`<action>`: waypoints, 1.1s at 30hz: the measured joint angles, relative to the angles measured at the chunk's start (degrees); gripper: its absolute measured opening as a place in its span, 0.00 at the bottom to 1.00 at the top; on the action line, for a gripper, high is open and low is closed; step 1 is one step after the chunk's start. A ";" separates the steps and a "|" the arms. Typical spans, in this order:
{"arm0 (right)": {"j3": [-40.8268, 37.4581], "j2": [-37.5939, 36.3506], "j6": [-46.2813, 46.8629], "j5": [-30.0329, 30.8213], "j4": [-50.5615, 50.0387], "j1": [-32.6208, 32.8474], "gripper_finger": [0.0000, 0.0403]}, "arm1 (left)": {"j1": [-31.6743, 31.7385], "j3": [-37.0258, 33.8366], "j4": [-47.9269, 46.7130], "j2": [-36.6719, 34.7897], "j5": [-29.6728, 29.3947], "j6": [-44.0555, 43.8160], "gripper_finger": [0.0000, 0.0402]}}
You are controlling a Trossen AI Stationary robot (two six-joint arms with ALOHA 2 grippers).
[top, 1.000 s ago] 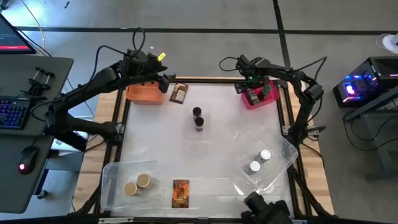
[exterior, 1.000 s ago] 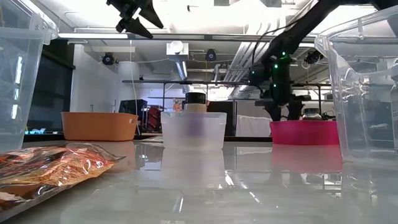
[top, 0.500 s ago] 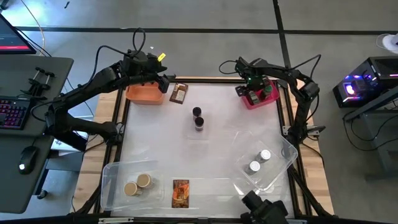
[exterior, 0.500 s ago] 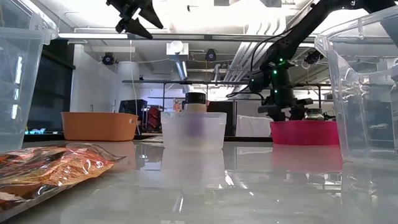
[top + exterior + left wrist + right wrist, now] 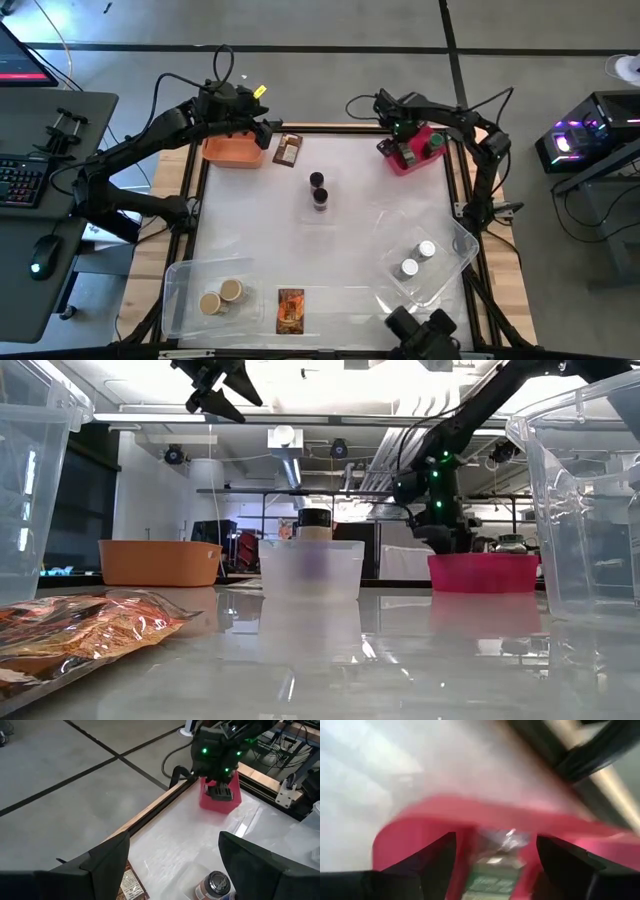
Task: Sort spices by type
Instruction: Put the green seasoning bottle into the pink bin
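Right gripper [image 5: 398,130] over pink bin [image 5: 400,162]

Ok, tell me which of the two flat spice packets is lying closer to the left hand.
The packet at the table's far edge, right beside the orange bin, close to the left hand. The other packet lies at the near edge, between the clear tubs.

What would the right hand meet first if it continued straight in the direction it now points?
Most likely the pink bin. The right hand points into it with its fingers apart, and a green-capped jar lies inside the bin between them. The view is blurred, so whether rim or jar comes first is uncertain.
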 joint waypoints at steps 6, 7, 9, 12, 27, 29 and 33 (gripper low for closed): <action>0.04 1.18 3.13 -1.81 -0.95 -0.84 0.68 | 0.00 0.00 -0.23 0.00 0.03 -0.49 0.73; 0.02 1.46 3.76 -2.11 -0.95 -0.96 0.68 | 0.00 0.00 -0.24 0.00 0.04 -0.49 0.73; 0.04 1.74 6.46 -3.53 -1.17 -0.98 0.68 | 0.01 0.00 -0.25 0.00 0.04 -0.47 0.73; 0.07 2.95 11.95 -4.48 -1.43 -1.20 0.68 | 0.02 0.00 -0.25 0.00 0.04 -0.47 0.73; 0.77 5.51 14.02 -7.79 -2.32 -1.11 0.48 | 0.01 0.00 -0.31 0.00 0.02 -0.38 0.73; 1.20 5.62 13.99 -7.44 -3.33 -1.11 0.48 | 0.00 0.00 -0.32 0.00 0.03 0.23 0.73; 2.06 5.56 13.86 -6.69 -4.38 -1.09 0.48 | 0.00 0.00 -0.31 0.00 0.00 0.60 0.73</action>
